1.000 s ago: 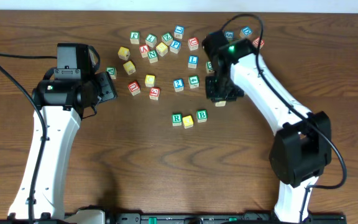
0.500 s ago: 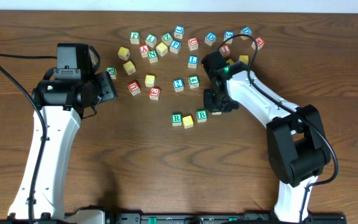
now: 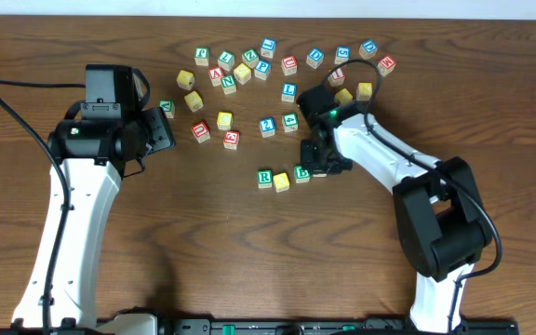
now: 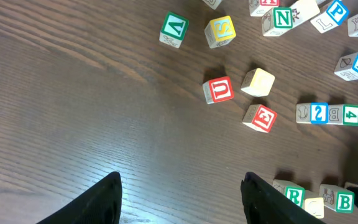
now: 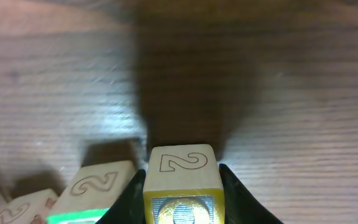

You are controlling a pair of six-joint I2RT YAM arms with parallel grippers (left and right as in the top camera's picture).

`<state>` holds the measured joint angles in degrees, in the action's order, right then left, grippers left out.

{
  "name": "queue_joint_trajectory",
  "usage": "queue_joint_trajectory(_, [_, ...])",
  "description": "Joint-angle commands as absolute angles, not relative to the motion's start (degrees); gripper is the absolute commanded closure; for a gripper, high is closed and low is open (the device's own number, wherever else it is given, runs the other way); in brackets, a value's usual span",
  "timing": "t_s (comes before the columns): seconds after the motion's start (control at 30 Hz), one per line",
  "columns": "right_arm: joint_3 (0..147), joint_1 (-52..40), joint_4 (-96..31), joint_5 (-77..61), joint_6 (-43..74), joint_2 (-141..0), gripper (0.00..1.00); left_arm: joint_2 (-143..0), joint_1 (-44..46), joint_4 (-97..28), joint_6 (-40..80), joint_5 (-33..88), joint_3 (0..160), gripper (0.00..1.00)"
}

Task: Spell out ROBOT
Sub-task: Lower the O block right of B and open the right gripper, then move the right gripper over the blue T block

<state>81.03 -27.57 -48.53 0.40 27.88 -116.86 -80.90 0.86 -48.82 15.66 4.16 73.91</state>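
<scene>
A row of blocks lies mid-table: a green R block (image 3: 264,177), a yellow block (image 3: 281,181) and a green B block (image 3: 301,173). The row also shows in the left wrist view, with the R block (image 4: 293,195) at the lower right. My right gripper (image 3: 323,162) is shut on a yellow-edged block (image 5: 180,180) and holds it low, just right of the B block (image 5: 101,183). The held block's top face seems to show an O. My left gripper (image 3: 161,128) is open and empty (image 4: 182,199) over bare wood at the left.
Several loose letter blocks (image 3: 366,88) lie scattered along the far side (image 3: 249,65), with more near the right arm. A red U block (image 4: 219,90) and a red block (image 4: 260,118) lie nearer the left gripper. The table's wood (image 3: 203,251) fills the near side.
My right gripper has moved down and left with its block, from beside the far pile to just right of the B block. The left arm has not moved.
</scene>
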Motion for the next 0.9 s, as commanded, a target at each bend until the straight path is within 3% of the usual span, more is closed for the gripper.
queue_joint_trajectory(0.0, [80.77, -28.23, -48.88, 0.47, 28.69, -117.32, 0.71, -81.3, 0.71, -48.8, 16.16, 4.05, 74.85, 0.39])
queue_joint_trajectory(0.23, [80.79, -28.05, -49.5, 0.49, 28.69, -117.32, 0.62, -81.3, 0.71, -48.77, 16.16, 4.05, 74.85, 0.39])
queue_joint_trajectory(0.87, [89.25, -25.5, -59.64, -1.67, 25.58, -111.22, 0.54, -81.3, 0.71, -48.77, 16.14, 4.03, 74.85, 0.39])
